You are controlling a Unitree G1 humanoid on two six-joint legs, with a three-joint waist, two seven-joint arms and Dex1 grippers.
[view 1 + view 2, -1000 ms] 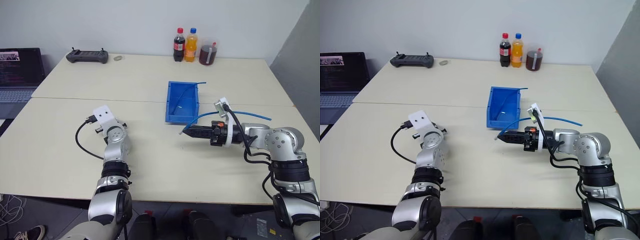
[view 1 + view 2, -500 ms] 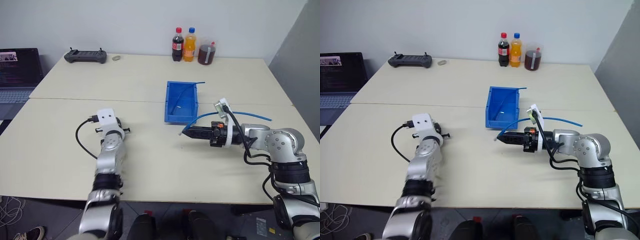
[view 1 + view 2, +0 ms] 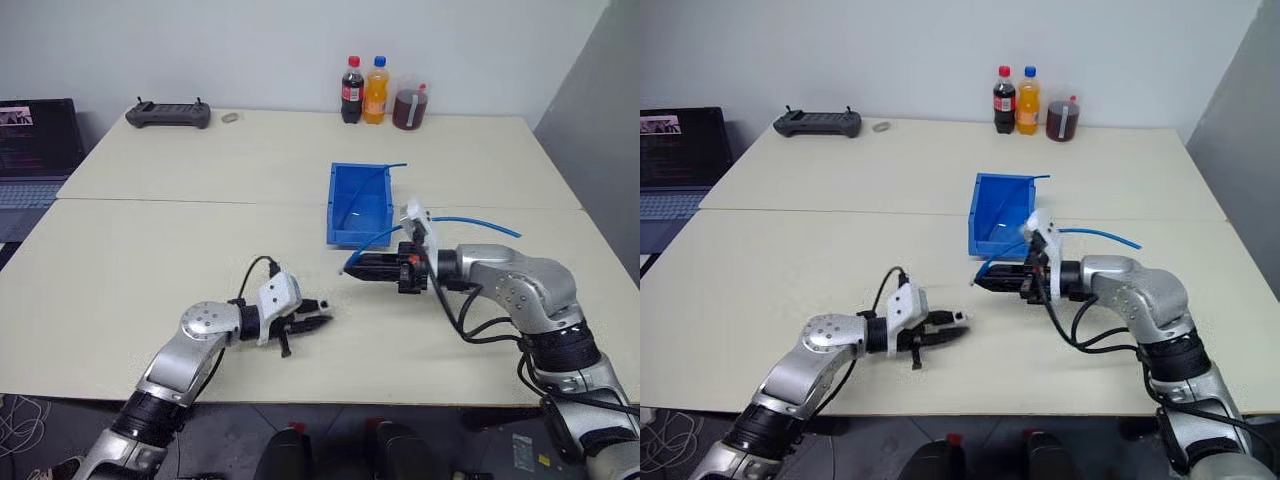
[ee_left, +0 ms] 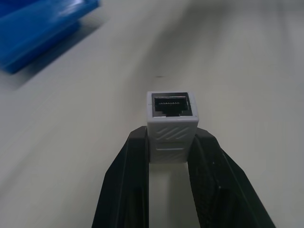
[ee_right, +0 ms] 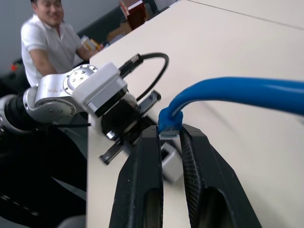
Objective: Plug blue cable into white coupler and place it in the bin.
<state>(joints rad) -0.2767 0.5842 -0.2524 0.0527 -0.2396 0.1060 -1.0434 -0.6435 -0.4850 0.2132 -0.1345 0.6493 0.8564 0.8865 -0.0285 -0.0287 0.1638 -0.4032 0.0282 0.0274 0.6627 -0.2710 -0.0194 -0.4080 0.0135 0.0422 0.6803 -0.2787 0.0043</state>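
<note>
The left gripper is clamping the white coupler between its two black fingers, and in the left wrist view the coupler's dark socket is facing outward, away from the fingers. The gripper is hovering low over the near half of the table, pointing toward the robot's right. The right gripper is pinching the plug end of the blue cable; in the right wrist view the blue boot is sitting wedged between the fingertips, with the cable arching away behind it. This gripper is pointing toward the robot's left, so the two grippers are facing each other with an open stretch of tabletop lying between plug and coupler; they are near but not touching. From the right gripper the cable is running back past the wrist and sticking out in the air above the table on the robot's right, while another stretch is lying in the bin, its end poking over the far rim. The bin is sitting just behind the right gripper. Along the table's far edge are standing a cola bottle, an orange soda bottle and a jar of dark liquid, with a black controller well to the left and a laptop off the table's left side. A person in a white shirt is sitting beyond the left arm in the right wrist view
</note>
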